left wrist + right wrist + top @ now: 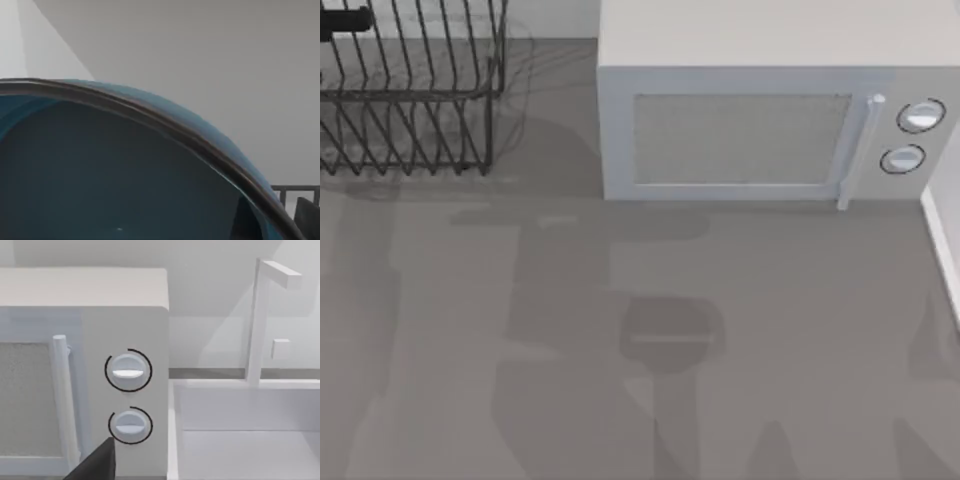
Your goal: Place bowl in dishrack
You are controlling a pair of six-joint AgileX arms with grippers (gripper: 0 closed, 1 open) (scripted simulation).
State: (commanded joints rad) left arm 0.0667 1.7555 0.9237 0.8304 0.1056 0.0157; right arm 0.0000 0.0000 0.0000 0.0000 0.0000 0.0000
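Observation:
The blue bowl (pixel 125 175) with its thin dark-reddish rim sits very close in the left wrist view, lifted with a pale wall behind it. My left gripper holds it, and one dark finger (pixel 307 217) shows beside its rim. A dark part of my left arm (pixel 342 22) reaches in over the back left corner of the dishrack (pixel 410 100), a black wire rack at the table's far left. A bar of the dishrack (pixel 295 189) also shows past the bowl's rim. A dark part of my right gripper (pixel 97 462) is in front of the microwave's knobs.
A white microwave (pixel 760 110), door shut, stands at the back, right of the dishrack, with two knobs (pixel 128 371) and a handle. A white sink (pixel 245 440) with a tap lies at the table's right edge. Arm shadows fall on the grey tabletop (pixel 620 330).

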